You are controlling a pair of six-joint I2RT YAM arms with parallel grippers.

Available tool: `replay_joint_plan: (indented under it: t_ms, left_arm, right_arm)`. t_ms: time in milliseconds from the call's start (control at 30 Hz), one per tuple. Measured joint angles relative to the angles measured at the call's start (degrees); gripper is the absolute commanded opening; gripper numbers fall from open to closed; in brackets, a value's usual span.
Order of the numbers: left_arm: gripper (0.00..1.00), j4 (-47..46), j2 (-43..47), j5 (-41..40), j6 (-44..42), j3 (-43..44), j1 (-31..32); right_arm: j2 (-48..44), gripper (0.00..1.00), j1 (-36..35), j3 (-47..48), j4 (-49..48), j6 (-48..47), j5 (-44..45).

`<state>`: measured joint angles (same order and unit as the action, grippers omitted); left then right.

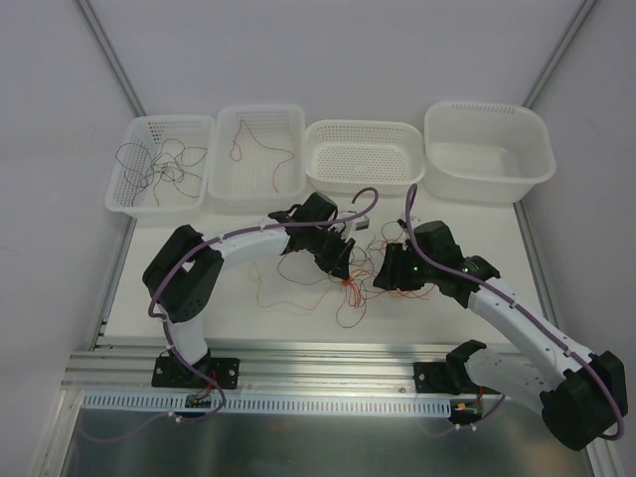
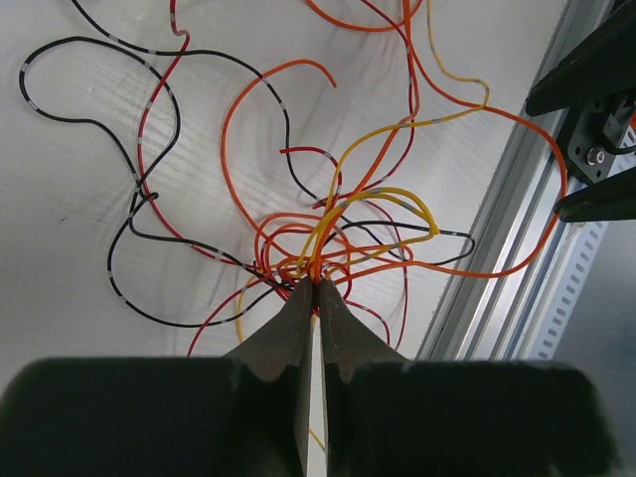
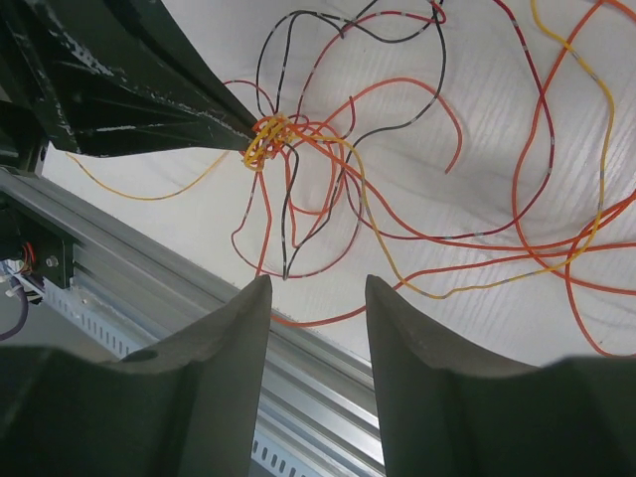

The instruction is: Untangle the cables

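Note:
The cables lie in a tangled heap of thin orange, yellow, red and black wires on the white table between the two arms. My left gripper is shut on the knot at the middle of the heap, its tips pinching orange and yellow strands. In the right wrist view the same knot sits at the tip of the dark left gripper. My right gripper hangs open above the table, near loose loops, with nothing between its fingers. From above, the right gripper stands just right of the heap.
Four white baskets stand in a row at the back. The leftmost holds dark wires, the second a red wire. The third and the big tub hold nothing. An aluminium rail runs along the table's near edge.

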<state>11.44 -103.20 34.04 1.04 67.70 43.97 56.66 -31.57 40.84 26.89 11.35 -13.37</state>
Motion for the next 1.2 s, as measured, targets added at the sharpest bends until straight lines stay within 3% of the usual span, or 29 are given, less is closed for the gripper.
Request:
replay_joint_plan:
  t_ms: [200,433,767,933,967,1200]
  left_arm:
    - [0.0,0.0,0.2,-0.7,3.9,0.1,0.0]
    - [0.0,-0.2,5.2,-4.5,15.1,-1.3,0.0]
    - [0.0,-1.1,11.5,-6.7,26.9,-3.5,0.0]
    - [0.0,-1.3,12.7,-8.3,29.2,-4.4,0.0]
    - [0.0,-1.3,12.9,-9.0,29.5,-4.7,0.0]
    - [0.0,-1.4,16.6,-15.7,33.1,-9.0,-1.1]
  right_arm:
    - [-0.9,0.44,-0.7,-0.7,-1.7,1.0,-1.0]
    - [-2.9,0.44,-2.8,-1.3,-6.1,2.8,-1.3]
    - [2.3,0.43,-5.4,-1.4,-11.7,3.0,-1.4]
    - [4.2,0.15,-7.0,-1.4,-12.3,2.8,-1.4]
    - [4.2,0.03,-7.1,-1.4,-12.2,2.8,-1.2]
    - [1.4,0.01,-7.2,0.1,-6.9,0.0,2.7]
